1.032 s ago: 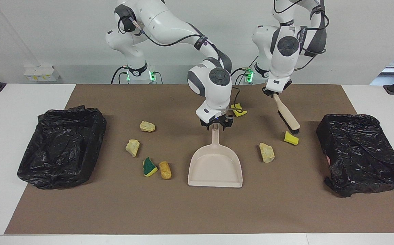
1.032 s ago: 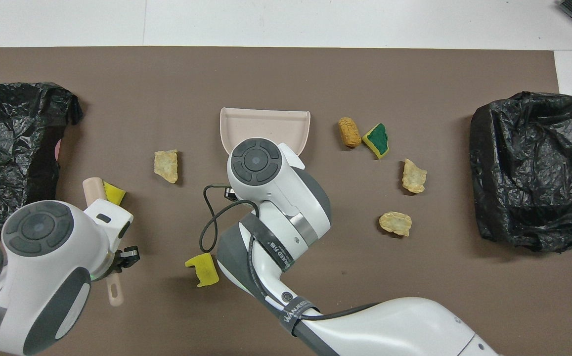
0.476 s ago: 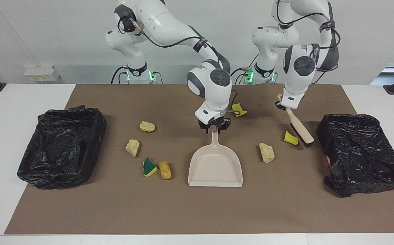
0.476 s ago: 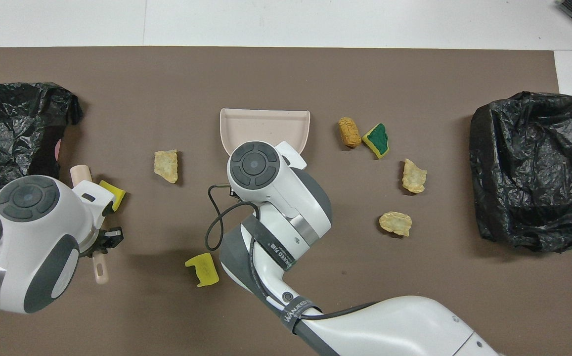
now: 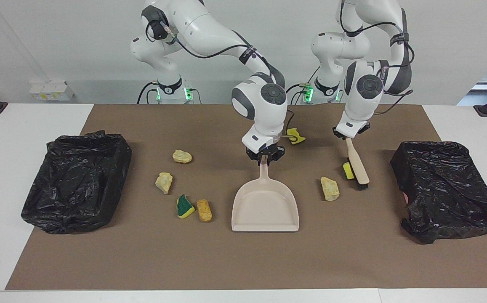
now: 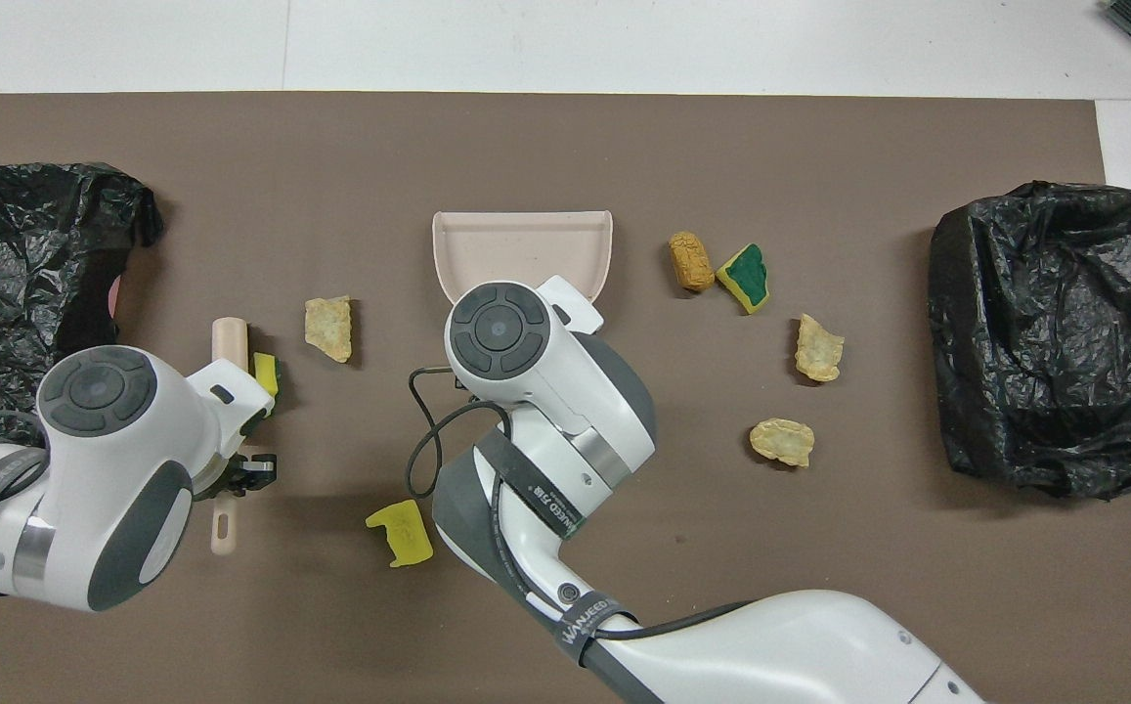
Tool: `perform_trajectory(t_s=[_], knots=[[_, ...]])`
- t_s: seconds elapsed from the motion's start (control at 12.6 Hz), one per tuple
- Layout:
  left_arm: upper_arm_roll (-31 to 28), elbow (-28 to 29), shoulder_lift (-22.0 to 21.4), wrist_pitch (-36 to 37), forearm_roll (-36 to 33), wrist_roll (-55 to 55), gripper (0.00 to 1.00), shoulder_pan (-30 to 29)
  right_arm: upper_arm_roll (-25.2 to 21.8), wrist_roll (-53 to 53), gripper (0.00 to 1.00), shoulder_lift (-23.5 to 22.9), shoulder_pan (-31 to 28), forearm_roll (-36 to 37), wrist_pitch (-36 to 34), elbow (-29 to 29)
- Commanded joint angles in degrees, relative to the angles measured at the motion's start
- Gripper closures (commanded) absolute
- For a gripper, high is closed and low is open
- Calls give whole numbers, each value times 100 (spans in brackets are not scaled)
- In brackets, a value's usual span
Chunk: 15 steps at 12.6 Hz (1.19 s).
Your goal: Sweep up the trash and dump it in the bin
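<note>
Since a moment ago the left gripper (image 5: 346, 135) has swung the beige hand brush (image 5: 357, 164) back toward the middle of the table, so its bristled head now presses against a small yellow sponge bit (image 5: 347, 170), which has slid toward the dustpan; the right gripper (image 5: 264, 158) has closed its fingers onto the handle of the beige dustpan (image 5: 266, 209) and grips it there, the pan lying flat on the brown mat (image 5: 243, 261) with its wide mouth pointing away from the robots. Left jaws are clamped on the brush handle. Trash is scattered in seven scraps: the yellow bit at the brush, a cream crumbly lump (image 5: 329, 188) between brush and dustpan, a bright yellow notched sponge piece (image 5: 296, 135) near the robots beside the right wrist, and toward the right arm's end a tan ridged lump (image 5: 204, 210) touching a green-and-yellow sponge wedge (image 5: 184, 206), with a cream lump (image 5: 164, 182) and a pale yellow lump (image 5: 182, 156) nearer the robots. One bin lined with a black bag (image 5: 77, 181) stands at the right arm's end, another black-bagged bin (image 5: 447, 189) at the left arm's end; no scrap shows in either, and the dustpan holds nothing.
</note>
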State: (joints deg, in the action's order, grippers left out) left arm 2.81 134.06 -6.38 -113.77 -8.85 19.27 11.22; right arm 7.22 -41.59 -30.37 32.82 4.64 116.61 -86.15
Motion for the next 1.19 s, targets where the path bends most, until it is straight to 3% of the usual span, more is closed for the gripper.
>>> perform_trajectory(t_s=[0.0,0.24,0.4,0.56,0.87,1.11], knots=[[-43,-73,32,-136,268,-64,100,406,25,589,100,277,-47,99,-199,-121],[-35,-91,58,-418,489,-73,100,748,25,1588,100,566,-143,99,-700,-244],[-35,-117,41,-295,498,32,100,1004,25,2825,100,996,-441,90,-763,-690],[-26,-239,5,229,498,163,100,1154,25,4048,100,1375,-714,81,-929,-1096],[-26,-697,-353,1416,840,523,100,1225,7,6123,100,1639,-1093,160,-1605,-1159],[-17,-619,-644,1999,989,1697,100,1487,16,7082,100,1859,-1032,396,-1870,-1369]])
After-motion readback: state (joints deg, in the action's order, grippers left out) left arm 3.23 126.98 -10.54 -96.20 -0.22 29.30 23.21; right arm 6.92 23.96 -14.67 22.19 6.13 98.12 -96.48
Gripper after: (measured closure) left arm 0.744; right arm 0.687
